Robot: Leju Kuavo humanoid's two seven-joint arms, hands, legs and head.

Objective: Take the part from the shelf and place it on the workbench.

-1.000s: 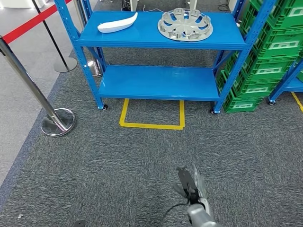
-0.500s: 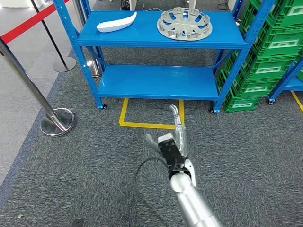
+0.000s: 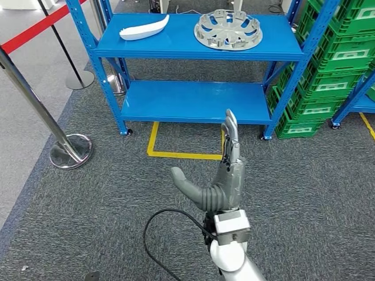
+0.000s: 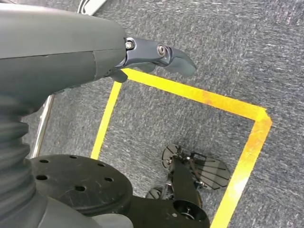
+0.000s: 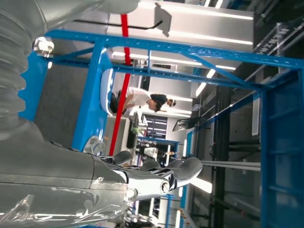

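On the top level of the blue shelf [image 3: 181, 42] lie a white curved part [image 3: 145, 27] at the left and a round silver wheel cover [image 3: 228, 29] at the right. My right hand [image 3: 223, 181] is raised over the carpet well short of the shelf, fingers stretched toward it, thumb spread to the left, holding nothing. In the right wrist view the right hand [image 5: 107, 175] has straight fingers, and the white part [image 5: 106, 90] shows beyond a blue shelf post. My left hand [image 4: 90, 52] hangs over the floor with a straight dark finger [image 4: 165, 53], empty.
A yellow tape square [image 3: 188, 153] marks the carpet before the shelf. Green crates [image 3: 336, 64] stack at the right. A chrome stanchion [image 3: 71, 149] and a red belt [image 3: 31, 32] stand at the left. A black cable [image 3: 163, 231] loops from my right wrist. A person stands far off [image 5: 143, 99].
My right arm has risen from the bottom of the picture toward the shelf, and the hand has turned, its fingers now pointing at the shelf. The parts have not moved.
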